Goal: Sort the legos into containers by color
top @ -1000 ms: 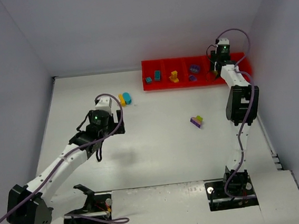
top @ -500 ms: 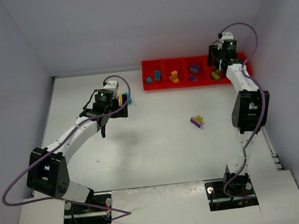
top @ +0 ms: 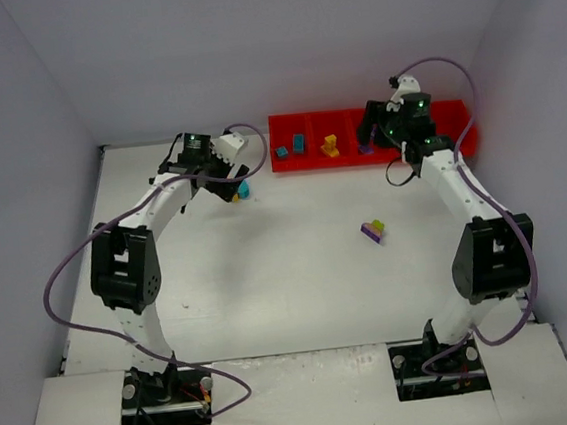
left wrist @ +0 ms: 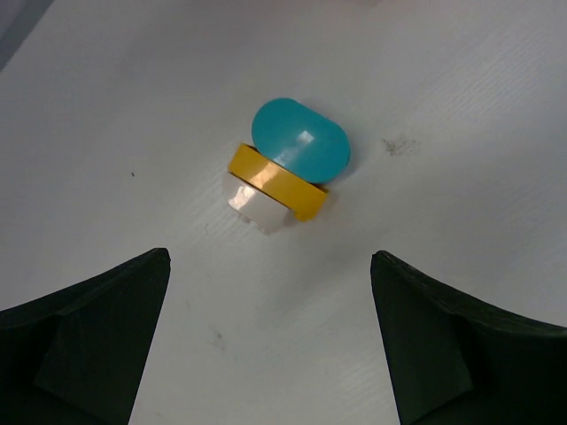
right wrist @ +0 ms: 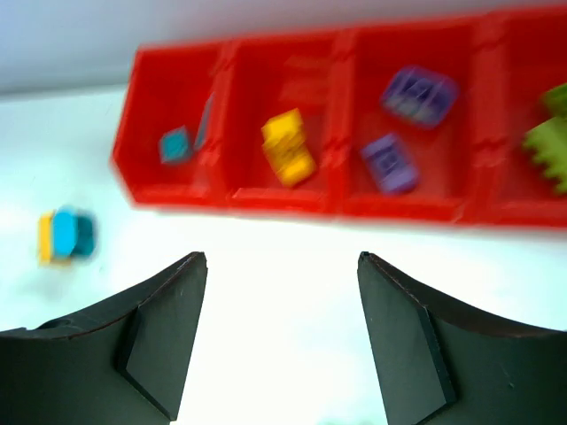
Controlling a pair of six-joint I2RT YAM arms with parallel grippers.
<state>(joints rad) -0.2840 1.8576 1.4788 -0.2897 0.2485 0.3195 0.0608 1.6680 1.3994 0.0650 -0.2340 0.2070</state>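
Observation:
A teal brick (left wrist: pixel 301 140) stacked on a yellow brick (left wrist: pixel 279 184) lies on the white table just ahead of my left gripper (left wrist: pixel 270 258), which is open and empty. The stack also shows in the top view (top: pixel 240 190), with the left gripper (top: pixel 227 178) right beside it. My right gripper (right wrist: pixel 282 258) is open and empty, hovering near the front of the red tray (right wrist: pixel 345 212). The tray holds two teal bricks (right wrist: pixel 174 143), a yellow brick (right wrist: pixel 288 146), two purple bricks (right wrist: pixel 420 93) and a green one (right wrist: pixel 551 146). A purple-and-olive stack (top: pixel 373 229) lies mid-table.
The red tray (top: pixel 319 161) stands along the back wall right of centre. The right gripper (top: pixel 369 132) hides part of it in the top view. Grey walls close in the table on three sides. Both arms reach towards the back.
The left arm swung from mid-left of the table to the back, over the teal-yellow stack. The right gripper moved left from the tray's right end to its middle.

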